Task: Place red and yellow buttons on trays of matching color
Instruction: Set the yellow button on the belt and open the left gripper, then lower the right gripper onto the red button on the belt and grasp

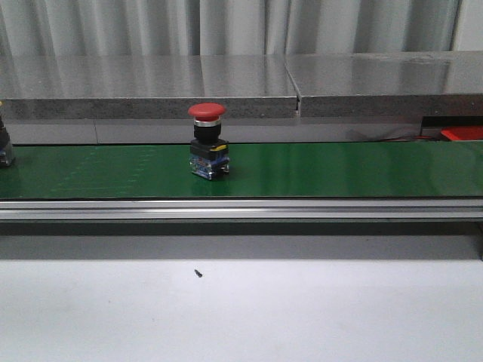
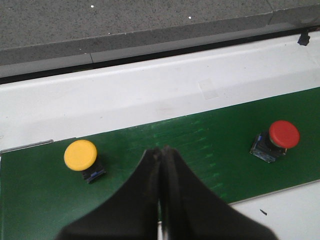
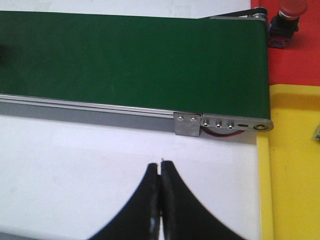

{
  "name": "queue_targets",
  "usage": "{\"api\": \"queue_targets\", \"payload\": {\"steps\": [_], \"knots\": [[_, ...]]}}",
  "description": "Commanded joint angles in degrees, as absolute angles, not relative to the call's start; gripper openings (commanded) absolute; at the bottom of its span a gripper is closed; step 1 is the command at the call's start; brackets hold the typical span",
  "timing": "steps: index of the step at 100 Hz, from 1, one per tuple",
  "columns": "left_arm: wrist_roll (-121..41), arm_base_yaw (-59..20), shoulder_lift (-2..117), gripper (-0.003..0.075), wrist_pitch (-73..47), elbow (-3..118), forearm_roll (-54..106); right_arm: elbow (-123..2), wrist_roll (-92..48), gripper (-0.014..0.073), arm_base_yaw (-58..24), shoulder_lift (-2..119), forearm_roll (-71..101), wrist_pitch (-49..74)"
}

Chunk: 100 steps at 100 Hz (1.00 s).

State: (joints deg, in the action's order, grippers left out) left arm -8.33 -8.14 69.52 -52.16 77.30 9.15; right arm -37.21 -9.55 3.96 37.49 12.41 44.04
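Nearest, bare white table [image 1: 241, 317]. Beyond, green conveyor belt [image 1: 339, 170] carrying a red button [image 1: 207, 143], upright mid-belt, and a yellow button [image 2: 81, 156] further toward the left end. Left gripper [image 2: 161, 155] pressed closed, empty, above the belt; right gripper [image 3: 160, 167] likewise (fingers touching) over the table. Off the belt's right end, red tray [image 3: 295, 55] holding another red button [image 3: 286, 20], yellow tray [image 3: 295, 160] alongside.
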Motion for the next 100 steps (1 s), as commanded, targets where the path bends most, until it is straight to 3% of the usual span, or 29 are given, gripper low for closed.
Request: {"api": "queue_targets", "payload": {"steps": [1, 63, 100], "knots": [[-7.82, -8.65, 63.84, -0.0019, -46.37, 73.75, 9.76, -38.56, -10.21, -0.0070, 3.85, 37.33, 14.29, 40.64], [-7.82, -8.65, 34.08, -0.0019, -43.24, 45.62, 10.08, -38.87, -10.21, -0.0070, 3.85, 37.76, 15.26, 41.22], [-7.82, -8.65, 29.92, -0.0019, -43.14, 43.21, 9.77, -49.78, -10.28, -0.0065, -0.65, 50.52, 14.10, 44.33]]}}
